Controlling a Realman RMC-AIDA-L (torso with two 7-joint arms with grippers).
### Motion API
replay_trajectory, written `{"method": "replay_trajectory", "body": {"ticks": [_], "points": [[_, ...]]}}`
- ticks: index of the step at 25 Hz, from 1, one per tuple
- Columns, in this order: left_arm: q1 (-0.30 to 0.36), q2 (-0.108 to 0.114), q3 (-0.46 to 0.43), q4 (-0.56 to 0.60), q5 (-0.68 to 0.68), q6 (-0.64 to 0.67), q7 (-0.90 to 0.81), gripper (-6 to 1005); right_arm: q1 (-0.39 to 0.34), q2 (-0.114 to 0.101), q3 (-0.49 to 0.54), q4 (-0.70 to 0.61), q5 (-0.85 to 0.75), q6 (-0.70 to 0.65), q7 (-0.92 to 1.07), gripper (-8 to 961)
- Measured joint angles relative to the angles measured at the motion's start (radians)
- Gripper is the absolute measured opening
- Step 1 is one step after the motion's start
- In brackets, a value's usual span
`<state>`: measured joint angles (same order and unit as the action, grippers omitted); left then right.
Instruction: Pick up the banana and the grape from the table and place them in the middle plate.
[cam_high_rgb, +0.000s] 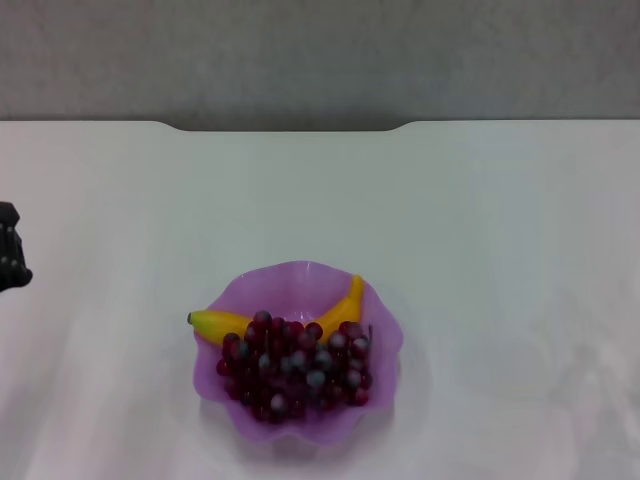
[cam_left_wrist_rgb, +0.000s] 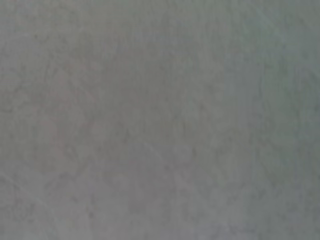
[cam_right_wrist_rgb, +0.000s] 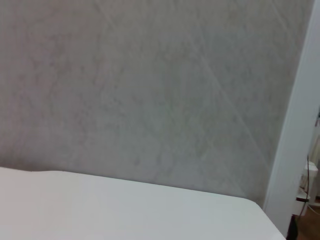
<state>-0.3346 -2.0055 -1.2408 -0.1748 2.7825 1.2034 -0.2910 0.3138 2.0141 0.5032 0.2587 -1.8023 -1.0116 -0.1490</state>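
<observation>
In the head view the purple scalloped middle plate (cam_high_rgb: 300, 282) sits on the white table (cam_high_rgb: 480, 220), near its front middle. The yellow banana (cam_high_rgb: 345, 305) lies in the plate along its far side, its dark tip sticking out over the left rim. The bunch of dark red-purple grapes (cam_high_rgb: 295, 365) lies in the plate in front of the banana and covers its middle. A black part of my left arm (cam_high_rgb: 10, 260) shows at the left edge, well away from the plate. My right gripper is out of view.
The table's far edge has a notch (cam_high_rgb: 285, 127) and a grey wall behind it. The right wrist view shows the table edge (cam_right_wrist_rgb: 125, 200), the grey wall and a white post (cam_right_wrist_rgb: 300, 125). The left wrist view shows only a grey surface.
</observation>
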Motion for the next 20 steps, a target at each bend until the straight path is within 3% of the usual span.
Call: {"method": "replay_trajectory", "body": {"ticks": [5,11,20], "points": [[0.015,-0.027,-0.029,0.022,-0.015,-0.009,0.021,11,0.0,0.0,0.014,-0.022,0.0,-0.008,0.043,22],[0.043,-0.035,-0.033,0.023,-0.081,-0.009,0.022,12,-0.001,-0.001,0.051,-0.028,0.0,-0.016,0.049,22],[0.046,-0.036,-0.028,0.025,-0.118,-0.009,0.028,15,-0.007,0.0,0.055,-0.026,0.0,-0.16,0.049,24]]}}
